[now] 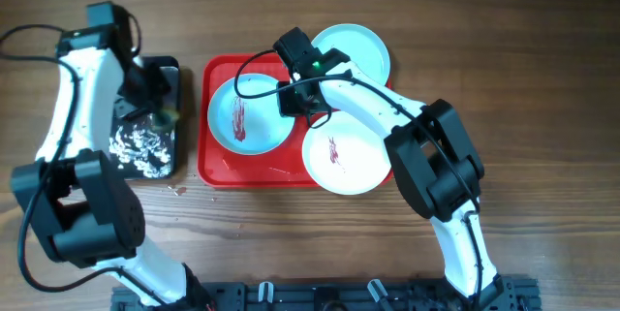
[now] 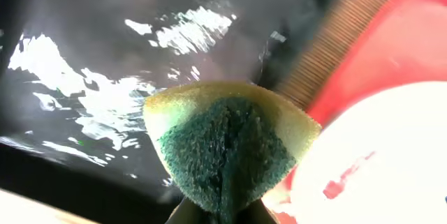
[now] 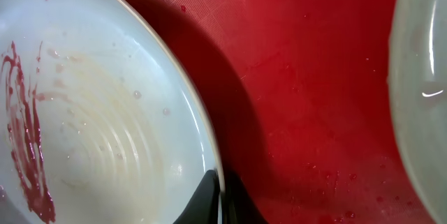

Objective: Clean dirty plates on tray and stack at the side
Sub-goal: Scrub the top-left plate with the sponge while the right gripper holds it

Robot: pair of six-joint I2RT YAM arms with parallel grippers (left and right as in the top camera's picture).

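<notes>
1. L gripper [image 1: 155, 106] is over the black tray [image 1: 163, 161], closed down on the green/yellow sponge [image 2: 227, 147]. Sponge isn't on any plate.
2. Red tray [image 1: 257, 173] is just beside the black tray, so no room on that side.
3. Left plate [image 1: 247, 117] sits inside the red tray. Red smear at centre, so dirty.
4. R gripper [image 3: 218, 197] is nipped nearly closed on that plate's right rim.
5. Top-right plate [image 1: 358, 47]: no smear seen, prob clean, but arm hides part. Overhangs tray's back-right corner.
6. Lower-right plate [image 1: 344, 161] is smeared. It overhangs the tray's front rim.
7. Progress est: maybe 1 of 3 wiped, 2 left, no stack yet.
8. Room: plates crowd around the R gripper; only a bare tray strip along the front left. Table to the right looks open for the stack.
</notes>
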